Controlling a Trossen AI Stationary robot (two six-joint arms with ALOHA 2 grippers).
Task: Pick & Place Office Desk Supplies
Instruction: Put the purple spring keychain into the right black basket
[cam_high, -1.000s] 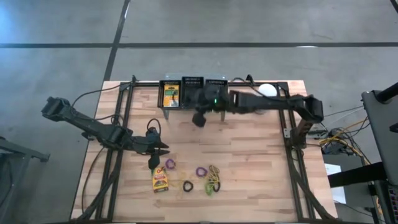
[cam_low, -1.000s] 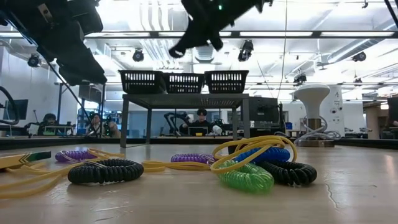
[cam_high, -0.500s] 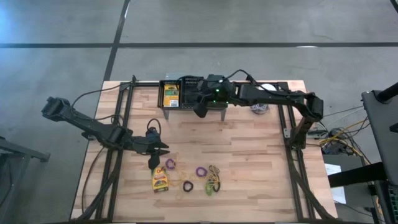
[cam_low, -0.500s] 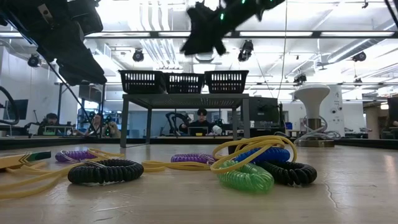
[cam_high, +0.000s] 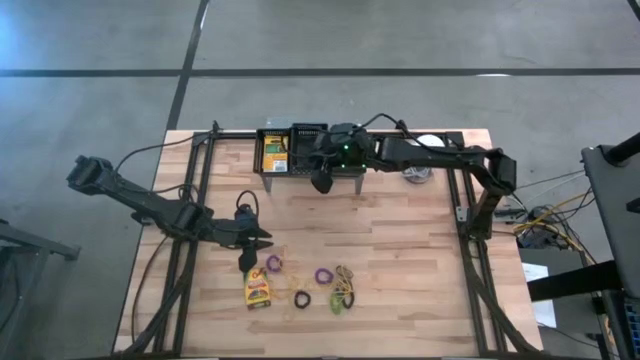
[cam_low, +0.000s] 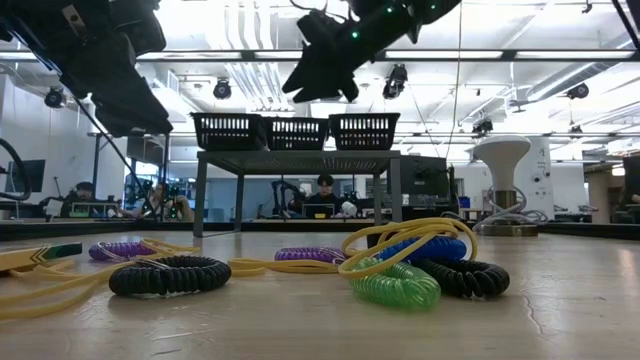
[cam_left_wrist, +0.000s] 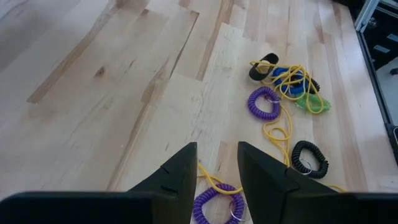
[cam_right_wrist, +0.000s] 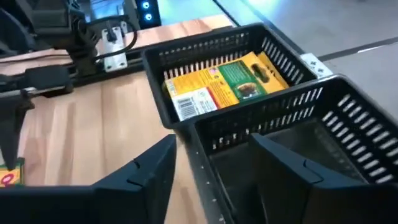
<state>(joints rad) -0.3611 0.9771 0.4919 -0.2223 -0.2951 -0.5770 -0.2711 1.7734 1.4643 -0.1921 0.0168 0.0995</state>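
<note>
My right gripper (cam_high: 322, 183) is still over the black mesh baskets (cam_high: 309, 133) at the worktop's far edge, fingers spread and empty, one yellow-and-green crayon box (cam_right_wrist: 219, 82) already binned, while my left gripper (cam_high: 262, 240), parted, hovers beside the coiled bands (cam_left_wrist: 264, 103) near the front edge.

At my twelve o'clock, three black mesh baskets (cam_high: 310, 137) sit in a row on a raised shelf (cam_low: 296, 156); toward two o'clock a white bulb-like object (cam_high: 428, 143) rests on the wooden table (cam_high: 400, 240)
</note>
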